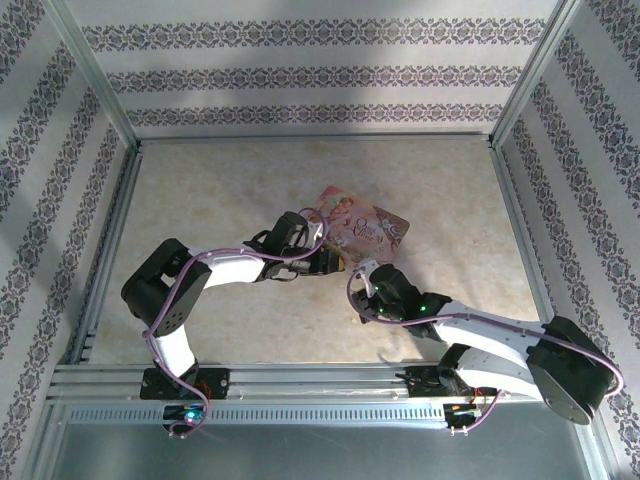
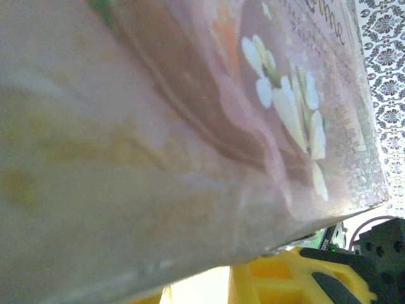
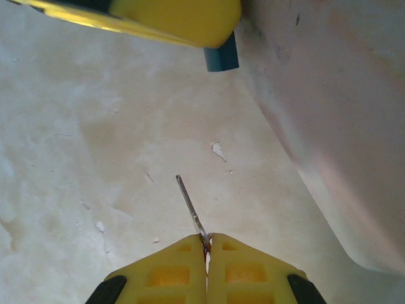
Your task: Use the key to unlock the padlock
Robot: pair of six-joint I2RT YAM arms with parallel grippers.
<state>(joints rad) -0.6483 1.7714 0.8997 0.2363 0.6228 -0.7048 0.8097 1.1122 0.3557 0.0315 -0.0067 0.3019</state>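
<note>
The thin silvery key is pinched at its head by my right gripper, which is shut on it, the blade pointing up and left over the table. A corner of the blue-teal padlock pokes out under a yellow finger of my left gripper, tight against the pink tin. The padlock's shackle is hidden. In the left wrist view the tin covers the fingertips, and a yellow finger shows below it. From above, my right gripper sits just right of the left one.
The pink illustrated tin lies mid-table, touching both grippers' working area. Metal frame rails run along the near edge, and patterned walls enclose the table on three sides. Small white flecks mark the pale tabletop.
</note>
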